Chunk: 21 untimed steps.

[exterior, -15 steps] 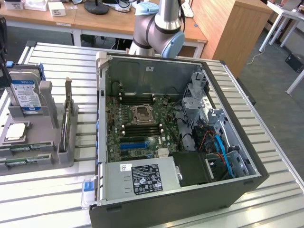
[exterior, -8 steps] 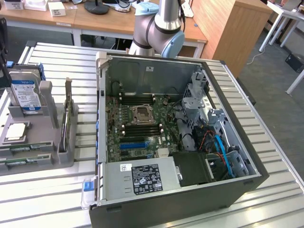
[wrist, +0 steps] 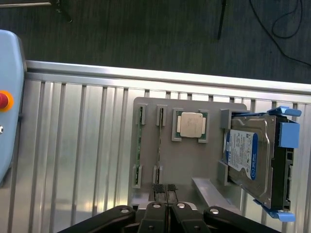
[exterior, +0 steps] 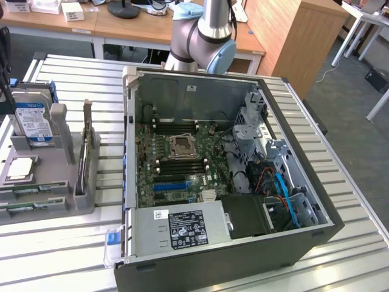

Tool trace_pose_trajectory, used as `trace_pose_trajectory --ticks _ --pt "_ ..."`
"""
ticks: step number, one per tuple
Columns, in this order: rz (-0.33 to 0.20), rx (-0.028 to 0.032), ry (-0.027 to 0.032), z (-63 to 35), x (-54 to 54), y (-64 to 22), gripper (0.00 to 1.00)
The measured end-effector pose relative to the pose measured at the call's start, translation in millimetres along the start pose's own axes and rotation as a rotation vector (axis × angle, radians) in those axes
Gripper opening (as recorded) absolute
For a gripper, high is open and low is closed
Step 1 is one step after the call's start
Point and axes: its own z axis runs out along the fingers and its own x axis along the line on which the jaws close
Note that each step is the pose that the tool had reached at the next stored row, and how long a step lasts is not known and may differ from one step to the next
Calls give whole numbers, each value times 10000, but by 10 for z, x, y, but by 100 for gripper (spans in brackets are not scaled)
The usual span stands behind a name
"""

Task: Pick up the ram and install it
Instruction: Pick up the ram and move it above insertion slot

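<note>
The hand (wrist: 165,187) is shut, its 2 dark fingers (wrist: 159,195) pressed together with nothing between them, so it holds nothing. The tips hang over the near end of a grey tray (wrist: 194,162), just beside the end of the ram (wrist: 159,145). Whether they touch the tray or the ram cannot be told. Most of the hand is cut off by the edge of the wrist view.

The ram stands on its long edge in a slot of the tray. The wrist view sees it edge-on as a thin line, so its chips and label are hidden there. Its long axis runs straight away from the hand, in line with the seam between the fingers. A second stick (wrist: 140,145) stands near it and parallel to it, on the side away from the processor (wrist: 190,125), which lies flat in its own recess. Past the processor a hard drive (wrist: 245,155) with blue brackets leans against the tray's posts.

In the exterior view the 2 sticks show as green strips running from that view's left to its right, with their left ends cut off by the frame. The tray sits on a slatted metal bench (exterior: 346,182), to the exterior view's left of an open computer case (exterior: 182,91) and apart from it. The arm (exterior: 203,36) rises behind the case, its upper part out of frame.
</note>
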Motion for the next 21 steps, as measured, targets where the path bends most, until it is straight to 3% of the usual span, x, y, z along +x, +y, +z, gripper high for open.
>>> trace_pose_trajectory --ticks 4,7,11,15,21 --pt "0 0 0 0 0 0 17" --pt "0 1 1 0 0 0 30" --pt "0 2 0 4 0 0 30" --pt "0 4 -33 69 -2 -1 30" --pt "-1 3 -38 178 -4 -3 30"
